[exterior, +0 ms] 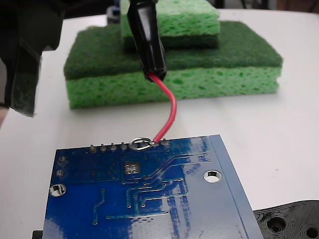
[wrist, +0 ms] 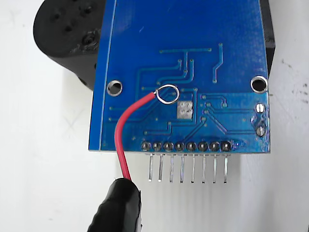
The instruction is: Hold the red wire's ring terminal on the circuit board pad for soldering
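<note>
A flat, glossy blue circuit board (wrist: 183,53) lies on a white desk (exterior: 279,119). A thin, curved red wire (wrist: 126,121) comes out of a black sleeve (wrist: 118,208) and ends in a tiny silver ring terminal (wrist: 168,94).

In the wrist view the ring sits over the board, just up and to the left of the small bright silver square pad (wrist: 185,110), close to its corner but not centred on it. In the fixed view the ring (exterior: 140,144) appears at the board's far edge, by the row of round grey solder points (exterior: 107,147), with the pad (exterior: 131,168) nearer the camera.

Stacked green sponges (exterior: 174,64) stand behind the board. A black perforated plastic piece (exterior: 291,221) lies beside it.

A black jaw is visible at the upper left of the fixed view, standing open, well apart from the sleeve.
</note>
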`<move>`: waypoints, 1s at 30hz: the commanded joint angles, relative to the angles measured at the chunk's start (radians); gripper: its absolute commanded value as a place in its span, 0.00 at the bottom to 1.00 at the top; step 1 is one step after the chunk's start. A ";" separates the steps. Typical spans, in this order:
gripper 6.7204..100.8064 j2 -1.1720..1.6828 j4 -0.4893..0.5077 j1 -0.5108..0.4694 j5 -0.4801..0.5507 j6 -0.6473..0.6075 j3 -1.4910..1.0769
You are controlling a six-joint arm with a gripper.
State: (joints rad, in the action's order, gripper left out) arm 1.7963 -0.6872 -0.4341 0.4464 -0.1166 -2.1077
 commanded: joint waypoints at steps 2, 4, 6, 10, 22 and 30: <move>0.99 -0.014 -0.006 -0.003 0.029 -0.002 0.028; 0.99 -0.026 -0.020 -0.003 0.029 -0.002 0.044; 0.99 -0.034 -0.035 -0.005 0.029 -0.003 0.058; 0.99 -0.037 -0.055 -0.018 0.034 -0.008 0.071; 0.99 -0.032 -0.054 -0.020 0.043 0.000 0.055; 0.99 -0.052 -0.044 -0.023 0.054 -0.005 0.052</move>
State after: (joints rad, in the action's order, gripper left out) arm 1.7395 -0.7348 -0.4571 0.4725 -0.1212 -2.0601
